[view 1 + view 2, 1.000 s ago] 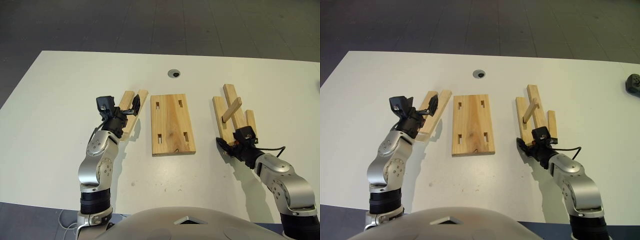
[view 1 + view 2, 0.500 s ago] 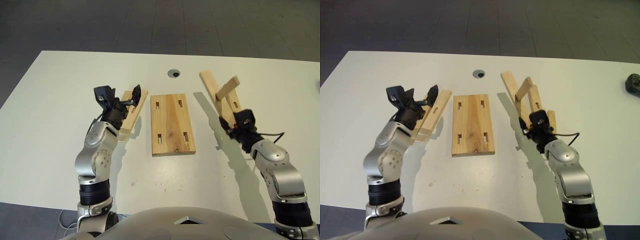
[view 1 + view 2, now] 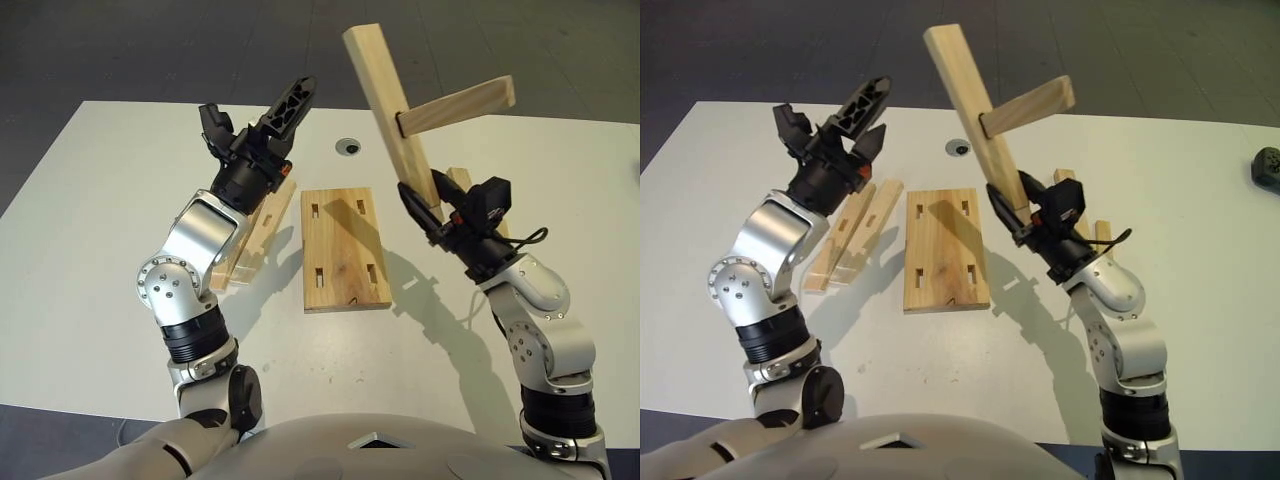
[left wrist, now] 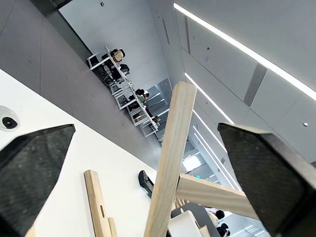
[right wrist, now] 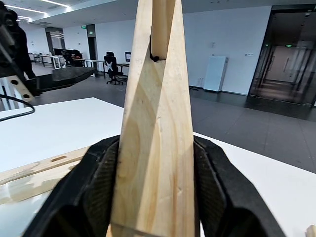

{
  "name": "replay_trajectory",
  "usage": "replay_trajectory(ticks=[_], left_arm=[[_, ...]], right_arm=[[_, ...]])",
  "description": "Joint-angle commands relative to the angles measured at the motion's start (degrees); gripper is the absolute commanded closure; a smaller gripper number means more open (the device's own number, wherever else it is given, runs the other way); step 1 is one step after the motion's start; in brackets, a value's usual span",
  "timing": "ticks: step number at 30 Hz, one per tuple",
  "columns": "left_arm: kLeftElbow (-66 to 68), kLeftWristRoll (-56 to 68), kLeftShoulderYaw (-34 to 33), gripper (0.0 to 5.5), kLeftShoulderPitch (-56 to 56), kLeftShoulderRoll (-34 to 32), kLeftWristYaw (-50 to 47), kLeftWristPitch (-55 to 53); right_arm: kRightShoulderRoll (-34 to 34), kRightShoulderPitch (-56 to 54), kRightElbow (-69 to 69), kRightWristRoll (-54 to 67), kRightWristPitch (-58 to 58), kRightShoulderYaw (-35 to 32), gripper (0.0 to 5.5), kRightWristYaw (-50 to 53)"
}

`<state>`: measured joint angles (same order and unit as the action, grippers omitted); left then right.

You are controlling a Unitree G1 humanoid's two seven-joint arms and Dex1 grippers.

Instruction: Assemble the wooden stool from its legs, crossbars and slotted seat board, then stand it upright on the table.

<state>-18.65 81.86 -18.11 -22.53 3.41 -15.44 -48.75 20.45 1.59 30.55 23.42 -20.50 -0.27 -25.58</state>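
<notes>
Two claws of mine hung in the air, and I place everything by the seat board (image 3: 343, 247), which lay flat in the middle of the desk (image 3: 100, 200), its long axis running away from me.

Left of the board and above it was my left claw (image 3: 255, 112), spread as wide as it goes and holding nothing. Its fingers (image 4: 34, 168) pointed forward and slightly up, away from me. Beneath it, just beside the board's left edge, loose wooden pieces (image 3: 262, 225) lay on the desk, roughly parallel to the board. The board's four slots (image 3: 316, 211) faced up, uncovered.

Above the board's right edge rose the leg (image 3: 385, 95). Its long axis was steep, with the top leaning leftward over the board's side and the foot low, just right of the board. There my right claw (image 3: 432, 205) was clamped tight on the lower end, with its pads (image 5: 101, 182) pressed to two opposite faces. A crossbar (image 3: 460, 103) was plugged into the leg near its middle and stuck out to the right, away from the board. More pieces (image 3: 458, 180) lay right of the board, partly hidden behind that claw.

By my reckoning the coming move turned on one thing. From the left wrist the leg stood framed between my open left fingers, yet well apart from them. So the right arm had the leg, and the left arm had the gap to close.
</notes>
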Motion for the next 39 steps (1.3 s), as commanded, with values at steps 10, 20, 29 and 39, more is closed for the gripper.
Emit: replay_trajectory(ticks=[10,20,29,39], left_arm=[[1.03,1.54,5.61,0.31,0.13,-2.90,-1.49,1.62],[0.60,5.00,6.03,1.93,0.17,-4.39,-4.44,3.41],[1.08,4.88,8.11,3.54,0.33,-5.24,-4.70,4.42],[-0.30,-6.83,13.37,4.43,0.03,-9.69,-0.46,4.03]], right_arm=[[3.63,3.34,4.24,-0.58,-1.41,5.70,3.43,-5.09],[4.08,3.09,2.46,-4.42,-0.59,6.11,3.43,-4.65],[4.50,3.63,2.38,-4.02,-0.57,5.57,3.43,-5.30],[3.93,3.35,1.80,-2.91,-2.21,5.40,3.43,-5.17]])
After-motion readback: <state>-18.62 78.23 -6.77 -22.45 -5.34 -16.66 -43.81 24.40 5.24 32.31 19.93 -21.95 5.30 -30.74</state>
